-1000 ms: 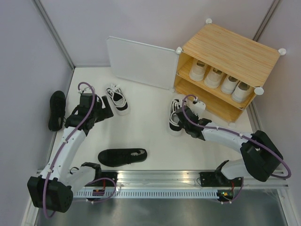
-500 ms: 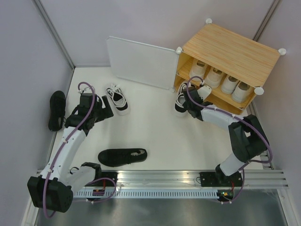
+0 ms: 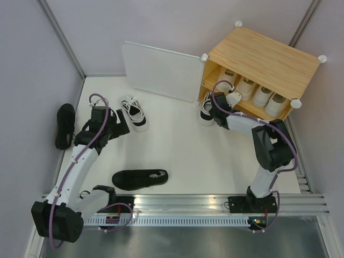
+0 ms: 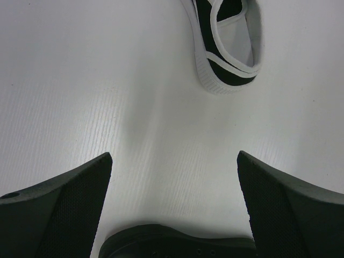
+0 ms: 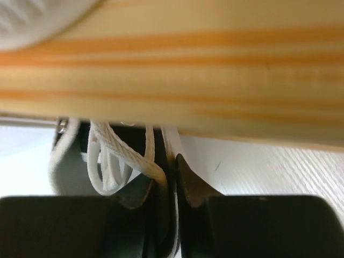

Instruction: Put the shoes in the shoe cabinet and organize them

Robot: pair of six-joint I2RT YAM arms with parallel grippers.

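The shoe cabinet (image 3: 263, 56) stands at the back right with its white door (image 3: 161, 72) swung open. Several pale shoes (image 3: 250, 88) sit in a row on its upper shelf. My right gripper (image 3: 214, 112) is shut on a black-and-white shoe (image 3: 205, 109) at the left front of the lower shelf. In the right wrist view the jaws (image 5: 173, 177) pinch the shoe's upper beside its white laces (image 5: 123, 156), under the wooden shelf edge (image 5: 215, 80). My left gripper (image 3: 122, 127) is open and empty next to another black-and-white shoe (image 3: 134, 113); that shoe's heel (image 4: 228, 43) lies beyond the open gripper (image 4: 174, 209).
One black shoe (image 3: 140, 178) lies on the floor near the front rail. Another black shoe (image 3: 65, 125) lies by the left wall. Grey walls close in the white floor (image 3: 172, 145) on the left, back and right.
My right arm has carried the black-and-white shoe a short way further back, to the cabinet's lower shelf opening. The left arm has not moved.
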